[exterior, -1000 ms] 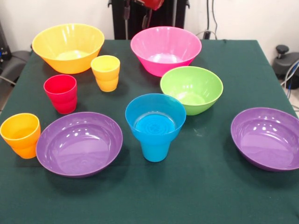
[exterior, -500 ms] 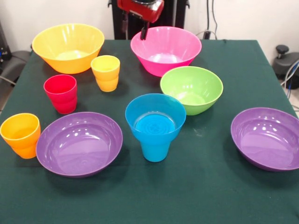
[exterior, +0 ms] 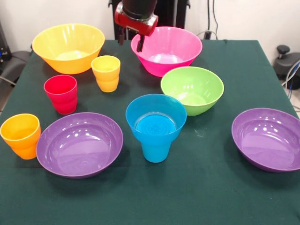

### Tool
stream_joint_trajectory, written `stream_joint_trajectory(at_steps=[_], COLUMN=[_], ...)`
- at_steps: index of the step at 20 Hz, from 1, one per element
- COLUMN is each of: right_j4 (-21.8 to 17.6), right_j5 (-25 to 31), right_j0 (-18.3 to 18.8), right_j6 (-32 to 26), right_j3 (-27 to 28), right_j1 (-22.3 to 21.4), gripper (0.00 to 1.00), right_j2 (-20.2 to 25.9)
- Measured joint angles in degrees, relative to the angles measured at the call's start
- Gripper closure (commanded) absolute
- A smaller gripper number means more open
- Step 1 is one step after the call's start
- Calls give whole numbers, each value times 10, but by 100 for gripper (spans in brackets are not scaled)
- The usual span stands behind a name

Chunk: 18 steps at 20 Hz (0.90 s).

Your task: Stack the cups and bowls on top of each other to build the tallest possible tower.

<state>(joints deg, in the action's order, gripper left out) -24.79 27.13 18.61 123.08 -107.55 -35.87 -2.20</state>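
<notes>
In the front view the small blue bowl [exterior: 156, 115] sits on the upright blue cup [exterior: 155, 151] at the table's middle. The red cup [exterior: 61, 93] stands at the left, the yellow cup [exterior: 106, 72] behind it, the orange cup [exterior: 20, 135] at the left edge. The lime green bowl [exterior: 192, 89] stands right of the middle. The pink bowl [exterior: 166, 49] and the orange-yellow bowl [exterior: 68, 47] stand at the back. Two purple bowls [exterior: 79, 144] [exterior: 269, 139] lie at the front. My gripper [exterior: 130, 41] hangs open and empty at the pink bowl's left rim.
The green table cloth [exterior: 187, 187] runs to the front edge. The robot's black pedestal [exterior: 164, 14] stands behind the pink bowl. A black object [exterior: 286, 61] sits beyond the table's right edge.
The gripper has come down into view from the top edge and moved left, from above the pink bowl to its left rim. The cups and bowls have not moved.
</notes>
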Motion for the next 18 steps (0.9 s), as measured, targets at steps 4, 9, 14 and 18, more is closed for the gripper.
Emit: stream_joint_trajectory(at_steps=[4, 9, 14, 18], right_j4=[-18, -31, -46, -46], right_j5=[-23, -40, -60, -60], right_j0=[4, 6, 8, 16], right_j6=[0, 0, 0, 0], right_j3=[0, 0, 1, 1], right_j1=[20, 41, 65, 73], gripper=[0, 0, 0, 0], right_j2=[0, -1, -2, -1])
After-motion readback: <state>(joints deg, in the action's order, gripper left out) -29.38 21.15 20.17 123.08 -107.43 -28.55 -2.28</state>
